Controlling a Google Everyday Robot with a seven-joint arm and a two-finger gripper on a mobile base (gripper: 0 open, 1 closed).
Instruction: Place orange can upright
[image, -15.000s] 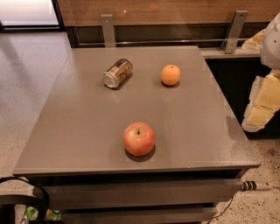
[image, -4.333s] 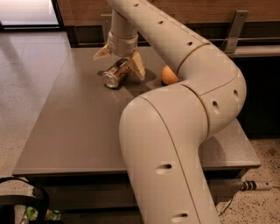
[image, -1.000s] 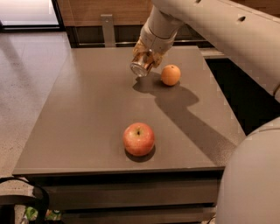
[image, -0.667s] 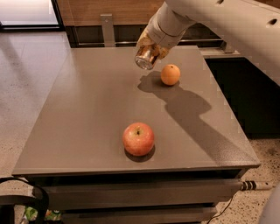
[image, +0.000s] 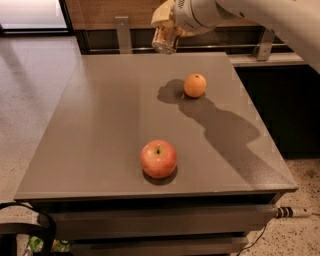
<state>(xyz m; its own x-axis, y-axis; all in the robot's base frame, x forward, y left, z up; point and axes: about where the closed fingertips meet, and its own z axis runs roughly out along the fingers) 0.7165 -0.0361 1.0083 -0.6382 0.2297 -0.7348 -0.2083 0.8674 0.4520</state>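
Gripper (image: 165, 39) aloft top-centre, jaws seemingly clamped

Pretty even indoor light, mostly from overhead. The flat grey table top (image: 100, 125) has a soft sheen, no harsh glare. The cream two-finger gripper (image: 166, 31), above the table's far edge and clamped round the shiny orange-gold can (image: 163, 44), throws a dark blob just left of the round orange fruit (image: 195, 85). The white arm (image: 260, 12) casts a long shadow toward the table's right edge. The red apple (image: 158, 158) sits on a small dark one. Daylight washes out the speckled floor (image: 30, 55) past the table's far left corner.
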